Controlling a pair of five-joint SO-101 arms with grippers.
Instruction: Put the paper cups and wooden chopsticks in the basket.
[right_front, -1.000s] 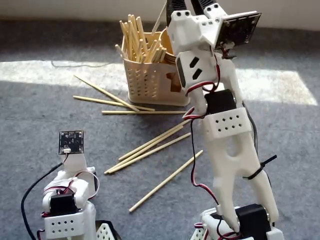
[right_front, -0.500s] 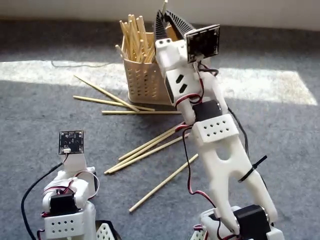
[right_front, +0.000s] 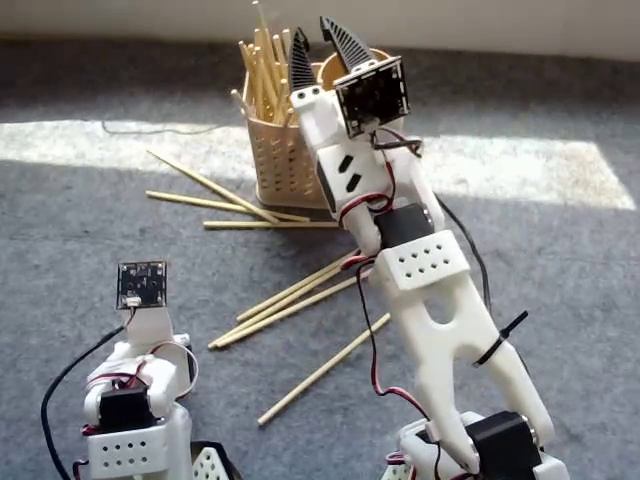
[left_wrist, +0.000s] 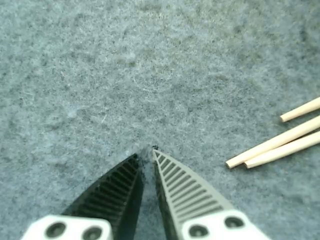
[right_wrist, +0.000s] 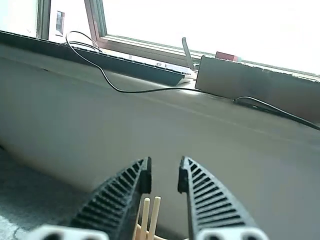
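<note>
The cream slotted basket (right_front: 285, 165) stands at the back of the grey carpet, packed with upright wooden chopsticks (right_front: 265, 75); the brown rim of a paper cup (right_front: 378, 54) shows inside it. My right gripper (right_front: 322, 48) is raised over the basket's top, open and empty. In the right wrist view that gripper (right_wrist: 164, 174) frames two chopstick tips (right_wrist: 151, 215) below it. Several loose chopsticks (right_front: 295, 292) lie on the carpet in front of the basket. My left gripper (left_wrist: 148, 154) is low over bare carpet, shut on nothing, with three chopstick ends (left_wrist: 275, 145) off to one side.
The left arm's base (right_front: 130, 420) sits at the near left corner, and the right arm (right_front: 440, 310) stretches from the near right toward the basket. A wall and a window sill with cables (right_wrist: 150, 85) lie beyond the basket.
The right arm swung left and its gripper now sits over the middle of the basket. A thin stick that stood by its fingers earlier is gone from there. The left arm has not moved.
</note>
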